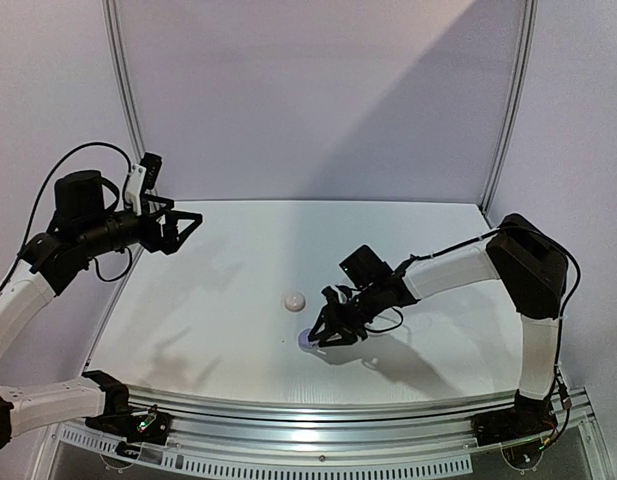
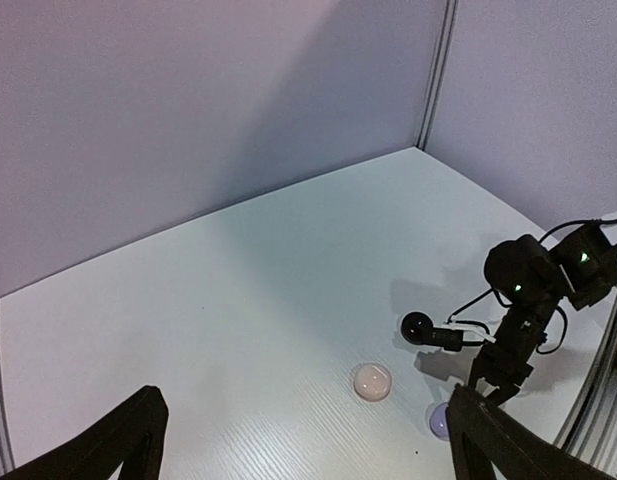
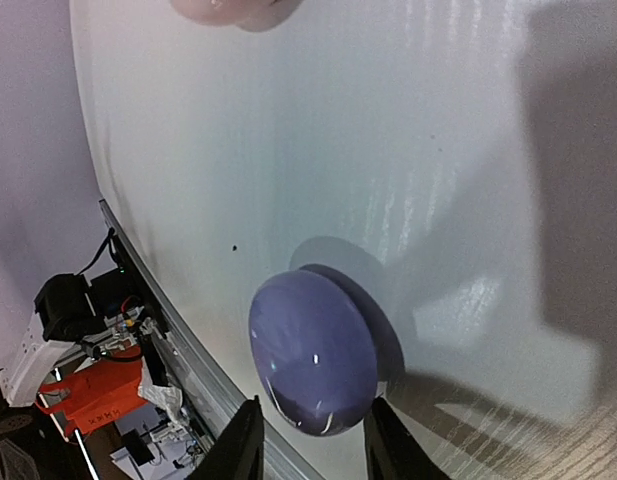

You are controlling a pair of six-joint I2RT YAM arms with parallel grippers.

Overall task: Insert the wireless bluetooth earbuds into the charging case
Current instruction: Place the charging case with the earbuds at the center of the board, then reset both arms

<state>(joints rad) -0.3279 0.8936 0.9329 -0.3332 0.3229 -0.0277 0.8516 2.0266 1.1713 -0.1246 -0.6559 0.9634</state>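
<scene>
A lavender round charging case (image 3: 313, 365) lies on the white table (image 1: 218, 330) near its front edge, also seen in the overhead view (image 1: 308, 340). My right gripper (image 1: 323, 338) reaches down at it. In the right wrist view the two fingertips (image 3: 245, 440) stand on either side of the case's near edge, a narrow gap showing on each side, so the right gripper (image 3: 313, 440) is open and holds nothing. My left gripper (image 1: 193, 222) hangs wide open and empty, high over the far left. No earbuds can be made out. A tiny dark speck lies left of the case, too small to identify.
A pale pinkish-white round case (image 1: 294, 301) sits just behind and left of the lavender one, also in the left wrist view (image 2: 372, 381). A round black thing (image 2: 418, 328) shows beside the right arm (image 1: 458, 270). The metal front rail (image 1: 318, 410) runs close to the lavender case.
</scene>
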